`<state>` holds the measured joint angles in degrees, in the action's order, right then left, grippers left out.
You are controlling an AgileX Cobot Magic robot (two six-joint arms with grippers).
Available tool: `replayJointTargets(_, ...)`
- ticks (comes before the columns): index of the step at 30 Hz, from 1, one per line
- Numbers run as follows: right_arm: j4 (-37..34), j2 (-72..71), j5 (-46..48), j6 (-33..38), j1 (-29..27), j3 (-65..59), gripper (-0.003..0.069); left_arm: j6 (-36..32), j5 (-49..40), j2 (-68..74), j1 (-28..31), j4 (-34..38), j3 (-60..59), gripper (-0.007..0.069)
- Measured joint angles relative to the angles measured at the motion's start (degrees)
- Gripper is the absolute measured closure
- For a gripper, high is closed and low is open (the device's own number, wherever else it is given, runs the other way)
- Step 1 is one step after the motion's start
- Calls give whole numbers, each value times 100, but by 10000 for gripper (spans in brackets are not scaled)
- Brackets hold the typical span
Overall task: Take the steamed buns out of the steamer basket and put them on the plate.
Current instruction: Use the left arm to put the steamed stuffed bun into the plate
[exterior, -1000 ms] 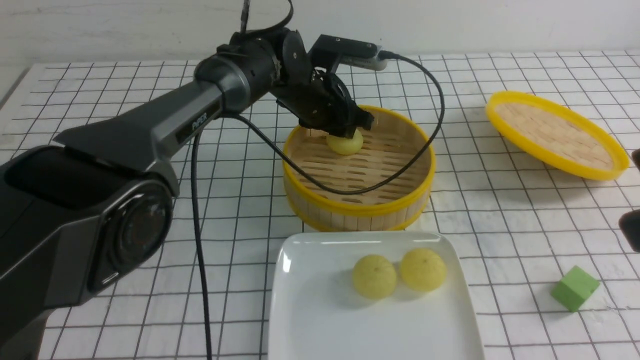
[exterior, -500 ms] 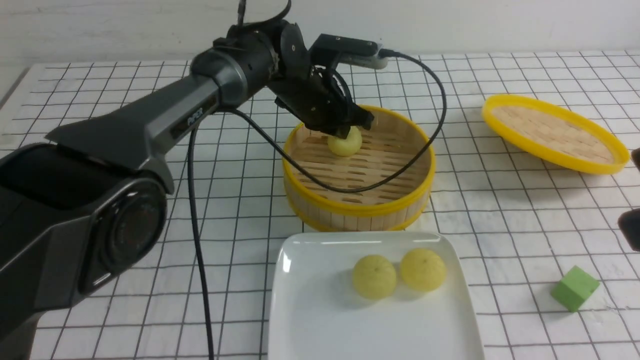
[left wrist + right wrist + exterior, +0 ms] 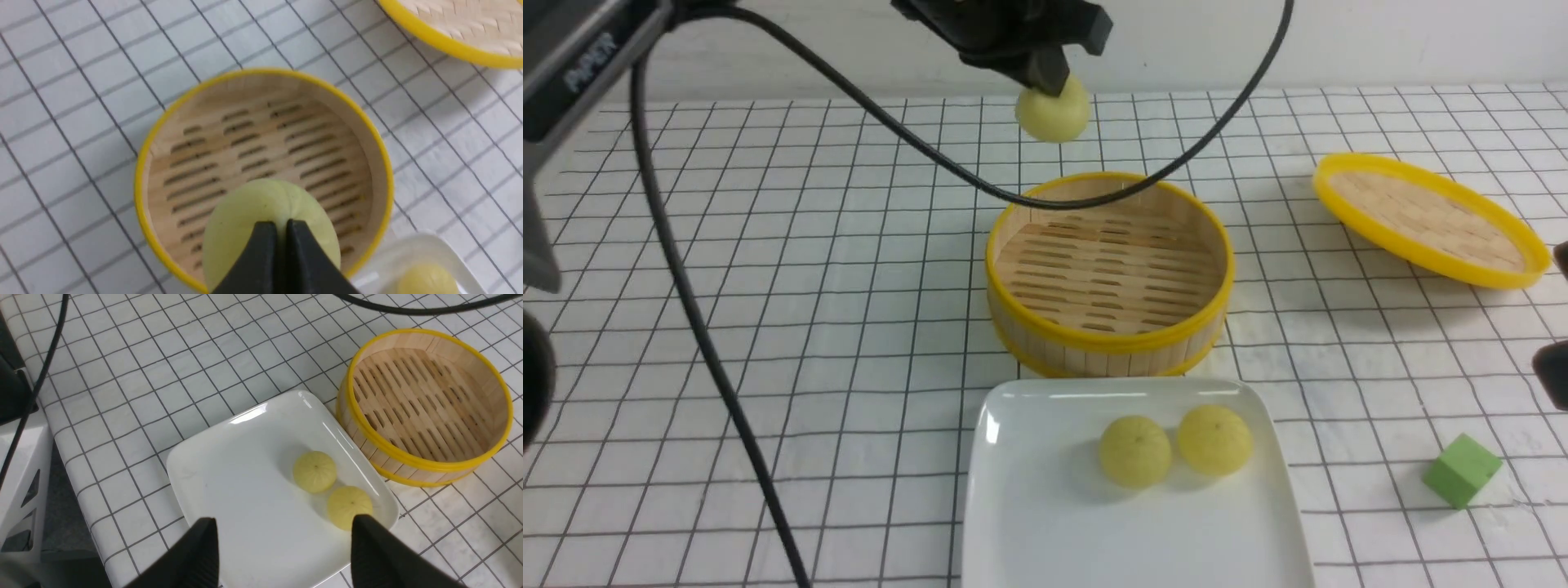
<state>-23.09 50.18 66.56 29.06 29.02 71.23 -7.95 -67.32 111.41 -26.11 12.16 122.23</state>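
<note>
The left pincer (image 3: 280,227) is pressed almost together, its two black tips dug into the soft top of one steamed bun (image 3: 1054,114) and pinching it. That bun hangs in the air well above the steamer basket (image 3: 1107,341), touching nothing else. In the left wrist view it shows in front of the basket's slatted floor. The basket stands upright on the checked desk (image 3: 768,286), its whole slatted floor showing inside the yellow rim. Just in front of it, on the robot's side, lies the white plate (image 3: 1045,523), its far edge close against the basket's wall. Two more buns rest on the plate's far right part, the left bun (image 3: 1134,451) and the right bun (image 3: 1214,440), side by side and just about touching, dark dots up. The right pincer (image 3: 284,522) is spread wide with nothing between its fingers, and only dark bits of it show at the right edge of the front view. The yellow-rimmed woven lid (image 3: 1429,216) lies tilted on the desk to the right of the basket, apart from it. A green cube (image 3: 1462,470) sits near the front right, to the right of the plate, and a black cable (image 3: 686,310) loops across the left of the desk
</note>
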Motion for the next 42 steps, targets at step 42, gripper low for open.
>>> replayJointTargets(42,-151,0,324,0,0,0,237,378,445,-545,-1401,-952,-3418,606)
